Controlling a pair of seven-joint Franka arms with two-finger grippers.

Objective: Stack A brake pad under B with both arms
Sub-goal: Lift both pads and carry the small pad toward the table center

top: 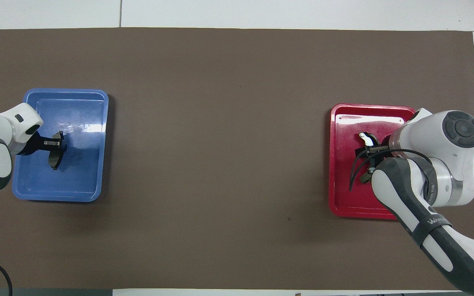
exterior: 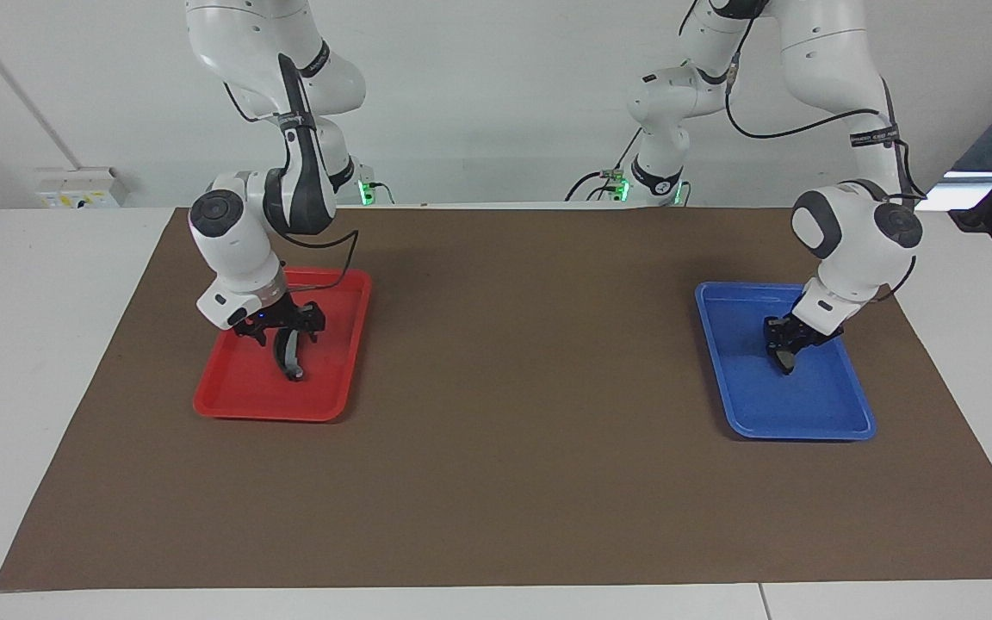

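My left end effector (exterior: 784, 351) is down in the blue tray (exterior: 840, 424) at the left arm's end of the tabletop (exterior: 496, 482), fingers pinched on the A brake pad (exterior: 783, 360). My right end effector (exterior: 287, 337) sits low in the red tray (exterior: 229, 403), fingers spread astride B (exterior: 291, 357), not clamped. I judge this the pick-up step: next the right one must close on B, then I lift A out to the brown mat (exterior: 513, 362) first, so B can go on top
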